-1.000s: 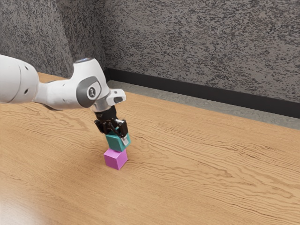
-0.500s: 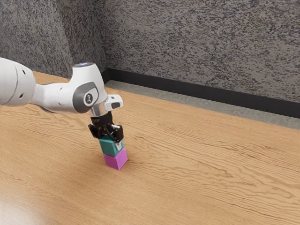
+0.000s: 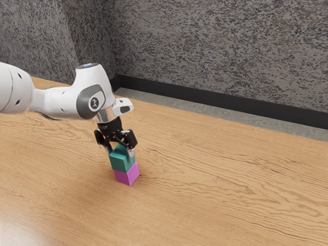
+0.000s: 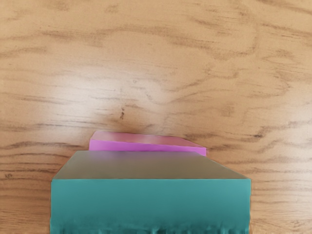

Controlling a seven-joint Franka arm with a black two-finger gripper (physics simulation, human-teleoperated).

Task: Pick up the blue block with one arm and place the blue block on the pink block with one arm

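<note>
The blue block [image 3: 122, 160], teal in shade, stands on top of the pink block [image 3: 127, 176] on the wooden table, forming a small stack left of the middle in the exterior view. My gripper [image 3: 118, 147] hangs just over the stack, open, with its black fingers spread to either side of the blue block's top. Seen from the wrist, the blue block [image 4: 151, 200] lies directly under my hand, and a strip of the pink block [image 4: 146, 144] shows beyond it.
The wooden table [image 3: 230, 179] stretches wide around the stack. A speckled grey wall [image 3: 215, 46] with a black baseboard [image 3: 230, 102] runs along the far side, behind a grey floor strip.
The blue block came down from a tilted hold onto the pink block. My fingers have spread apart and the hand has risen slightly.
</note>
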